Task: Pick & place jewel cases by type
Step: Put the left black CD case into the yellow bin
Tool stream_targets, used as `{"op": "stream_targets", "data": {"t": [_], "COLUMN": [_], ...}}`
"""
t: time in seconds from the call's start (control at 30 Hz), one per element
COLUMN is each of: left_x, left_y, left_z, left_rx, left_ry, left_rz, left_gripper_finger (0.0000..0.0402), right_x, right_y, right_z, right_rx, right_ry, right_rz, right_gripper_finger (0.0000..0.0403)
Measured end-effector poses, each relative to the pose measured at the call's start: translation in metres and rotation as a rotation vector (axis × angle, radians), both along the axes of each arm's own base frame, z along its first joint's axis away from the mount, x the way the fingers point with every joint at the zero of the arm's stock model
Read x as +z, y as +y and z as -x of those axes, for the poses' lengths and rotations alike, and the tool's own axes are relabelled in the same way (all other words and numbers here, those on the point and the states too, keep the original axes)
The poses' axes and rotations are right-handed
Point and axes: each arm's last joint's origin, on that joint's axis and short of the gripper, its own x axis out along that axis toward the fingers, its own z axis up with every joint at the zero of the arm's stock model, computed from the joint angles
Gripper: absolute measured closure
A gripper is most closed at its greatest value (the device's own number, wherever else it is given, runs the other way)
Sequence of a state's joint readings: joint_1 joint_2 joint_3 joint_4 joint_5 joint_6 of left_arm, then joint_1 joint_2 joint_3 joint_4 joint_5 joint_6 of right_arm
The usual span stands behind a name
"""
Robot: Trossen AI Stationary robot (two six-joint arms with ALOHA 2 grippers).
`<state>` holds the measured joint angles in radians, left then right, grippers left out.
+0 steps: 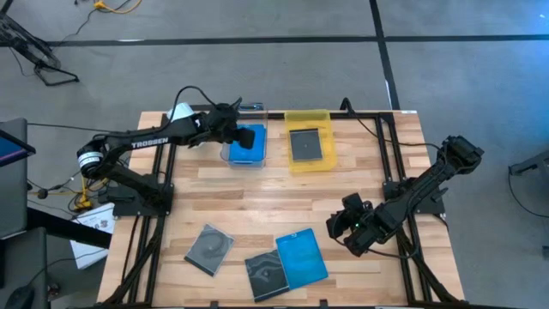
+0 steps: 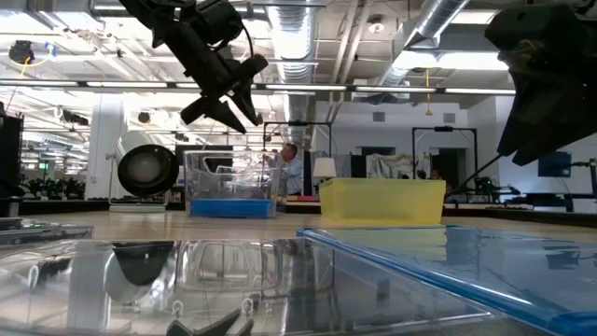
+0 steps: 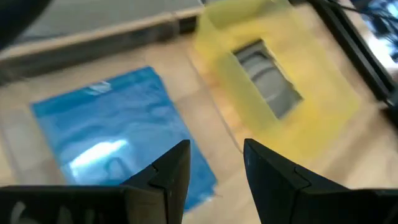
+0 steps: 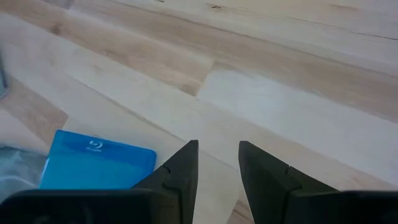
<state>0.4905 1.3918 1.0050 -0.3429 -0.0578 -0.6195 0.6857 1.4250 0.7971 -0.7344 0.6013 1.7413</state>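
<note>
At the high view's bottom I see three jewel cases unsorted: a blue one (image 1: 301, 258) and two grey (image 1: 266, 275) (image 1: 209, 248). My right gripper (image 1: 346, 225) waits beside them, narrowly parted, empty. Up top, my left gripper (image 1: 244, 137) hangs parted and empty over the clear tray (image 1: 228, 153), blue cases inside; grey fills the yellow tray (image 1: 307, 119).

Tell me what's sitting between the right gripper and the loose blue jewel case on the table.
Nothing. In the high view, only bare wood separates the right gripper from the blue jewel case. The right wrist view shows the same bare stretch of table.
</note>
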Motion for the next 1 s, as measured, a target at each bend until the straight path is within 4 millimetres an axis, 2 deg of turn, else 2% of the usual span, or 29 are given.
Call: {"op": "stream_targets", "data": {"t": [0.13, 0.33, 0.73, 1.0], "left_x": [0.000, 0.008, 0.028, 0.025], "left_y": [-0.010, -0.035, -0.100, -0.142], "left_z": [-0.005, -0.012, -0.016, -0.015], "left_rx": [-0.100, -0.248, -0.562, -0.672], "left_ry": [-0.019, -0.054, -0.134, -0.083], "left_rz": [0.024, 0.013, 0.006, 0.022], "left_gripper_finger": [0.0260, 0.0260, 0.0260, 0.0260], "right_x": [0.001, 0.004, 0.016, 0.022], "right_y": [0.002, 0.008, 0.025, 0.045], "right_z": [-0.003, -0.010, -0.027, -0.021], "right_rx": [0.037, 0.126, 0.335, 0.468], "right_ry": [-0.017, -0.069, -0.238, -0.309], "right_rz": [-0.002, -0.009, -0.005, -0.013], "right_gripper_finger": [0.0294, 0.0294, 0.0294, 0.0294]}}
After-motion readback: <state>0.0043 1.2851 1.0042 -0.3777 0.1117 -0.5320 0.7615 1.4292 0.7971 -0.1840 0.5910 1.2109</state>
